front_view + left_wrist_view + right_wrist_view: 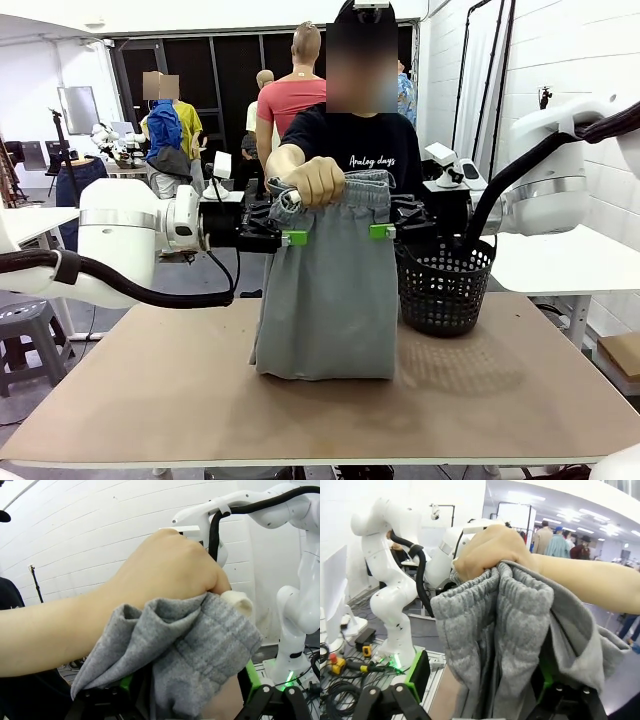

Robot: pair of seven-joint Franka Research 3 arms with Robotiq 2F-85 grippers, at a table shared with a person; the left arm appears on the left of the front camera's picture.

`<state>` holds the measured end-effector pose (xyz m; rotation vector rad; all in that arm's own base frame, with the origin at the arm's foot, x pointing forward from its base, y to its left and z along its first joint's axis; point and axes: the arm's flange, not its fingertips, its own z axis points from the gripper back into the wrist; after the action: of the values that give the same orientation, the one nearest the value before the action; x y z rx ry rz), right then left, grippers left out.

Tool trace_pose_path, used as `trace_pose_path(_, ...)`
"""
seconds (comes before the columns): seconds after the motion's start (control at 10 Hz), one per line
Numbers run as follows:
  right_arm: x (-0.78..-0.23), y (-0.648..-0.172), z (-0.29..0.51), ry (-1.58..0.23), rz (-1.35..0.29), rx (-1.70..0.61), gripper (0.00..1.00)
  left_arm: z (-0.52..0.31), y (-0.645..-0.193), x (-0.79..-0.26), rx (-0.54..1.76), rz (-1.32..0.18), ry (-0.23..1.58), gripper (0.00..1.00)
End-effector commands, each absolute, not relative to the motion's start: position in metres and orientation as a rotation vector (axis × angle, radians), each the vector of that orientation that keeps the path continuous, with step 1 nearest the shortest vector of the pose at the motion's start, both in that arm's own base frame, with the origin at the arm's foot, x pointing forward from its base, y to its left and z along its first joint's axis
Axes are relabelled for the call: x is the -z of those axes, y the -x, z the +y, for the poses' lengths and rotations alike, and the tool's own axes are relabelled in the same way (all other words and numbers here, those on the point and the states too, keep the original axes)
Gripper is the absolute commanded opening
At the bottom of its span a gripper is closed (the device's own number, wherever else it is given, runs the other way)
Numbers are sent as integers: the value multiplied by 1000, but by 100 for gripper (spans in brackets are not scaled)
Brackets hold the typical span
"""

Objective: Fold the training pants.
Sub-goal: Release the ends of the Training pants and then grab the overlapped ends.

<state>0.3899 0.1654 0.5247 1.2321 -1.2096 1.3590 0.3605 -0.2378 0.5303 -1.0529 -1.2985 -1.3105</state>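
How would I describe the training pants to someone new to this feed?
At the middle of the brown table, the training pants hang from the person's hand, lower end resting on the tabletop. They are soft, plain light grey with a gathered waistband, unlike the black mesh basket beside them.

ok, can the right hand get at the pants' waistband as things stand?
Probably yes. The right hand is open and the training pants hang between its fingers, just below the waistband. The person's fist bunches the band higher up, clear of the pads.
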Motion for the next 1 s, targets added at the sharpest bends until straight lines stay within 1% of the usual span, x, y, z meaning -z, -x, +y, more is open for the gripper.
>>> trace_pose_path(0.0, -526, -381, 154, -1231, -1205, -1327, 100, -231, -353, -530, 1260, -1347, 1022, 100)
trace_pose_path(0.9, -518, -377, 135, -1174, -1221, -1283, 100, -202, -336, -531, 1200, -1383, 950, 100)
